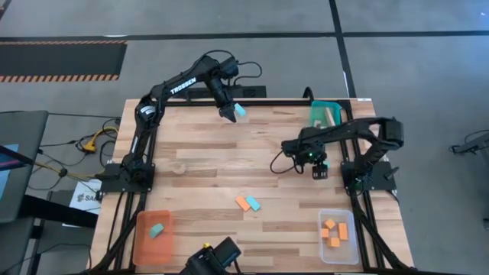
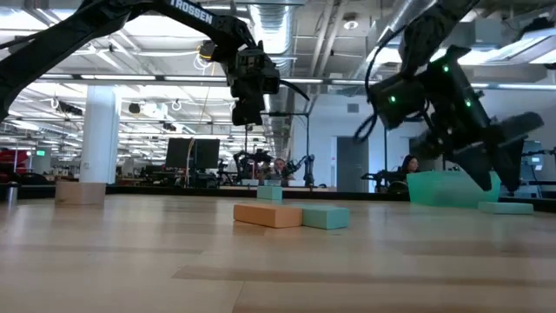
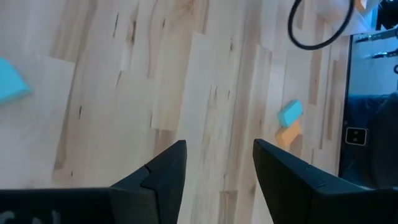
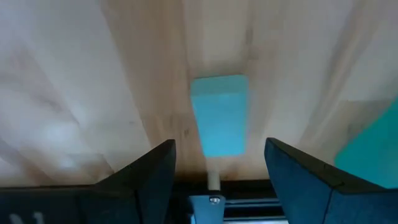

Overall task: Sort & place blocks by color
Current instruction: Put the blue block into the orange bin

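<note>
My left gripper [image 1: 228, 114] [image 3: 219, 144] hangs open above the table's far side, just left of a teal block [image 1: 240, 110] [image 3: 9, 87] that lies flat on the wood. My right gripper [image 1: 319, 171] [image 4: 219, 144] is open near the right edge, fingers pointing down. Another teal block [image 4: 217, 121] lies flat between its two fingers with a gap on each side. An orange block [image 1: 243, 202] [image 2: 268, 215] and a teal block [image 1: 253, 203] [image 2: 326, 216] lie side by side mid-table. Several orange blocks [image 1: 335, 232] sit in the clear tray.
A teal tray [image 1: 324, 114] holding a tan block stands at the far right corner. An orange tray [image 1: 142, 243] with one teal block is at the near left, and a clear tray [image 1: 324, 250] at the near right. A tan block [image 2: 80, 193] rests left of centre. Bare wood lies between them.
</note>
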Action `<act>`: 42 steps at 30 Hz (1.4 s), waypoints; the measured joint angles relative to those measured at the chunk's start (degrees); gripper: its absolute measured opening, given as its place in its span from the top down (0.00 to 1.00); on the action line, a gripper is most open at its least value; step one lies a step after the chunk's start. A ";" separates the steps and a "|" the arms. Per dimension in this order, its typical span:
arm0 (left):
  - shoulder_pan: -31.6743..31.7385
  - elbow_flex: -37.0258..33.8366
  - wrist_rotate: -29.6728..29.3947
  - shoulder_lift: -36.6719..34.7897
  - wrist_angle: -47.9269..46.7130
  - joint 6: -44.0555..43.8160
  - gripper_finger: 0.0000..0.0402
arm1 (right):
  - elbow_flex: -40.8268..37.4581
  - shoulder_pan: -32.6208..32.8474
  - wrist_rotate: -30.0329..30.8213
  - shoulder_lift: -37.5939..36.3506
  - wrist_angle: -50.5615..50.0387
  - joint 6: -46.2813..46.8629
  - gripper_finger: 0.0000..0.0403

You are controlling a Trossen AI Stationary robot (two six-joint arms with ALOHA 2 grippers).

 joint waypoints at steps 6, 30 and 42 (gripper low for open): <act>-0.01 0.00 0.02 0.00 0.02 -0.22 0.57 | -2.70 -0.05 0.77 2.78 4.91 -3.57 0.33; -0.06 0.00 -0.35 -0.29 -0.02 -1.18 0.57 | -0.70 0.37 -1.75 -2.42 7.48 -1.73 0.73; 0.09 -3.06 -12.51 -13.95 -3.59 -6.20 0.57 | 7.56 -3.66 -24.55 -24.31 26.26 -1.97 0.70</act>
